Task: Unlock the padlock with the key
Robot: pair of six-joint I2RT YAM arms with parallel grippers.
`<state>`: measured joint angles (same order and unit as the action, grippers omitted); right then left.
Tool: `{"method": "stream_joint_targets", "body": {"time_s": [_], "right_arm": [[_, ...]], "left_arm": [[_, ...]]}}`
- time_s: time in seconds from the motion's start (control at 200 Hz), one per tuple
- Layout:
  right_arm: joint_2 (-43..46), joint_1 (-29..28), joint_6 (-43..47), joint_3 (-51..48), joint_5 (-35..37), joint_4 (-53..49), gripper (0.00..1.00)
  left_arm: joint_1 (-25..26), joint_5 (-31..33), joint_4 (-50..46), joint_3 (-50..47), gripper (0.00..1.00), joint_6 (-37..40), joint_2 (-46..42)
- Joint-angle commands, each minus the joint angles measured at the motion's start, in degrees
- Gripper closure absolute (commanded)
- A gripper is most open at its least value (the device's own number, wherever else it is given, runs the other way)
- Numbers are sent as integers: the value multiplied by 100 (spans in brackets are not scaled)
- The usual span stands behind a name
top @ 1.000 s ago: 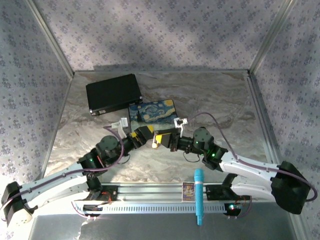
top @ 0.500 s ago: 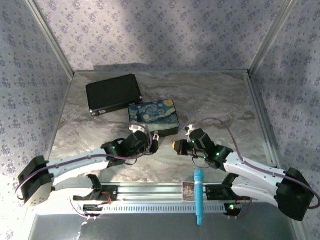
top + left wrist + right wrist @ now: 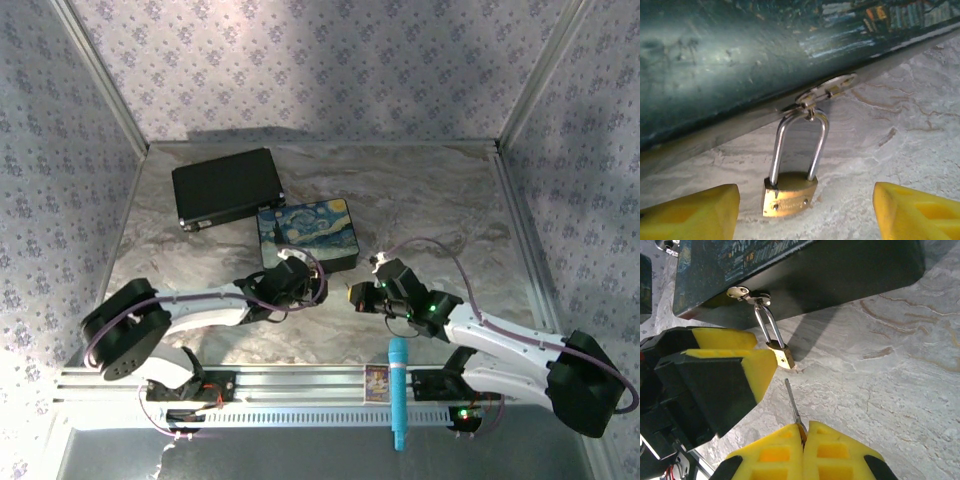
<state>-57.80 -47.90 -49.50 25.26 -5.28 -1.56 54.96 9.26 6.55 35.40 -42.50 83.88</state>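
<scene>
**1 padlock hanging on the box, 1 key in the right hand**

1 padlock (image 3: 790, 195) is hanging by its silver shackle from the small metal hasp (image 3: 827, 87) on the front of the painted box (image 3: 308, 232). Its brass body is resting low on the marbled tabletop (image 3: 430, 200), and the shackle is looking closed.

1 key (image 3: 792, 402) is sticking out from the right hand (image 3: 804, 427), which is clenching its 2 yellow fingers tightly on the key's head. The thin blade is pointing toward the padlock. Its tip is near the brass body but apart from it.

The left hand (image 3: 807, 210) is standing released, with its 2 yellow fingers spread wide. In the left wrist view, 1 finger is sitting on each side of the padlock, and bare tabletop is showing in both gaps. In the right wrist view, 1 of these fingers is lying just beside the padlock body, crowding its left side.

Around them, 1 black case (image 3: 227, 187) is lying behind the painted box and to its left, with the corners of the 2 close together. 1 teal marker (image 3: 398, 390) is lying across the metal rail (image 3: 300, 385) at the near edge. 1 small card (image 3: 377, 381) is sitting just beside the marker on that rail.
</scene>
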Motion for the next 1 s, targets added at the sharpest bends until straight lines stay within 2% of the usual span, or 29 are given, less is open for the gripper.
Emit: {"method": "stream_joint_targets", "body": {"time_s": [0.0, 0.325, 0.495, 0.61, 0.835, 0.935, 0.994], "right_arm": [[-12, -18, 19, -127, 88, 96, 100], [-27, -19, -32, -280, 124, 171, 100], [-164, -18, -56, -302, 87, 302, 100], [-294, -32, -64, -288, 54, 390, 100], [-425, -57, -94, -268, 88, 429, 100], [-440, -53, -106, -284, 91, 464, 100], [-466, -63, -119, -298, 97, 476, 100]], "left_arm": [[-91, -152, 438, 42, 35, 117, 316], [47, -65, 767, -89, 52, -161, 572], [94, 109, 715, -129, 56, -201, 594], [93, 262, 345, 22, 62, -217, 720], [206, 440, -149, 359, 63, -276, 953], [217, 472, -134, 355, 73, -394, 947], [226, 492, -125, 328, 74, -464, 892]]}}
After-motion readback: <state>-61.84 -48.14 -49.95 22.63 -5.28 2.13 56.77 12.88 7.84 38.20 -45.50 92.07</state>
